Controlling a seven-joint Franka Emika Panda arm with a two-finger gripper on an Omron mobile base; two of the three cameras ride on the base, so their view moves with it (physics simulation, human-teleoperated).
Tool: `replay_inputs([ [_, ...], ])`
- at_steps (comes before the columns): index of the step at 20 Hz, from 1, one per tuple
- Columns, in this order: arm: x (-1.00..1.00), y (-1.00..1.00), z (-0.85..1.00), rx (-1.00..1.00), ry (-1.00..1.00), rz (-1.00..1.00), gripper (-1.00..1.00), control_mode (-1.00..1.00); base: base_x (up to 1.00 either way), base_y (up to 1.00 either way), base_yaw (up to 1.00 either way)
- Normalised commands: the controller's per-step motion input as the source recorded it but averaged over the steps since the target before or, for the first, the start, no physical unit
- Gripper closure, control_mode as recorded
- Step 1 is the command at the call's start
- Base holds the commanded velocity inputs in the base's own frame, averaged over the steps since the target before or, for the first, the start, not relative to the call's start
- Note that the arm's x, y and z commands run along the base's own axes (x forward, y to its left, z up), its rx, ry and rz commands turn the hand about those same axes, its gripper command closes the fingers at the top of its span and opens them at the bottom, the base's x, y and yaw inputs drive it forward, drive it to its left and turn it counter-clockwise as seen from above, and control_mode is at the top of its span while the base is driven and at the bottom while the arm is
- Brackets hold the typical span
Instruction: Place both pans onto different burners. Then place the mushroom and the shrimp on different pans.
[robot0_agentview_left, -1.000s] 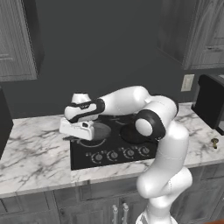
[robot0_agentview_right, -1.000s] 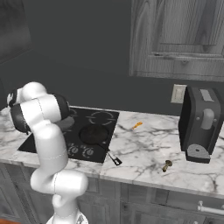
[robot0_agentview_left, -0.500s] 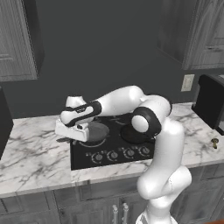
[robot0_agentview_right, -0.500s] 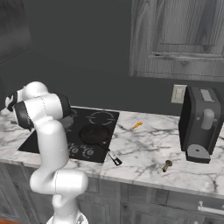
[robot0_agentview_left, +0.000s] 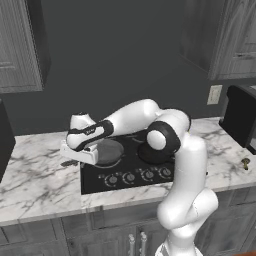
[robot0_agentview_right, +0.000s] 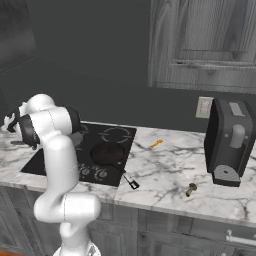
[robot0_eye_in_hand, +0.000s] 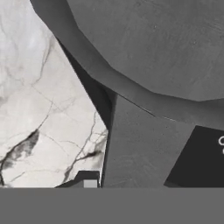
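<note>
The pincer (robot0_agentview_left: 75, 158) hangs low over the left edge of the black cooktop (robot0_agentview_left: 131, 169), where the glass meets the marble worktop (robot0_agentview_left: 35, 182). In the left base view the grey skillet (robot0_agentview_left: 110, 150) sits on the cooktop just to the pincer's right, its bowl partly covered by the white hand. The hand view alone gives the close detail. There the skillet's wide bowl (robot0_eye_in_hand: 162, 43) lies ahead of the pincer (robot0_eye_in_hand: 131, 183), and its short flat handle (robot0_eye_in_hand: 140, 148) runs straight back toward the fingertips (robot0_eye_in_hand: 89, 183) and reaches the bottom of the picture between them. The jaws stand narrow beside that handle, but I cannot tell whether they are pressing on it or clear of it. The right base view supplies what the arm hides from the left. It shows the black pan (robot0_agentview_right: 107, 154) resting on a ring of the cooktop well to the pincer's right, with its thin handle (robot0_agentview_right: 127, 179) sticking out over the right edge of the glass. It also shows the orange shrimp (robot0_agentview_right: 156, 144) lying on the worktop beyond that pan. The mushroom (robot0_agentview_right: 190, 189) lies farther right still, near the front edge and close to the dark coffee machine (robot0_agentview_right: 230, 142). From the left base view the mushroom (robot0_agentview_left: 245, 162) is a small speck far to the right.
</note>
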Motion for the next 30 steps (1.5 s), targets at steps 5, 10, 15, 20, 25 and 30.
replay_inputs([
  [5, -0.14, -0.25, -0.2, 0.0, -0.01, -0.01, 1.0, -1.0, 0.0, 0.0, 0.0],
  [10, -0.1, -0.32, -0.21, 0.0, -0.03, -0.04, 1.0, -1.0, 0.0, 0.0, 0.0],
  [15, -0.01, -0.34, -0.23, 0.0, -0.04, -0.04, 1.0, -1.0, 0.0, 0.0, 0.0],
  [20, 0.0, -0.22, -0.1, 0.0, -0.01, -0.03, 1.0, -1.0, 0.0, 0.0, 0.0],
  [25, 0.0, -0.02, -0.01, 0.0, 0.0, 0.0, 1.0, -1.0, 0.0, 0.0, 0.0],
  [30, 0.0, 0.0, -0.01, 0.0, 0.0, 0.0, 1.0, -1.0, 0.0, 0.0, 0.0],
])
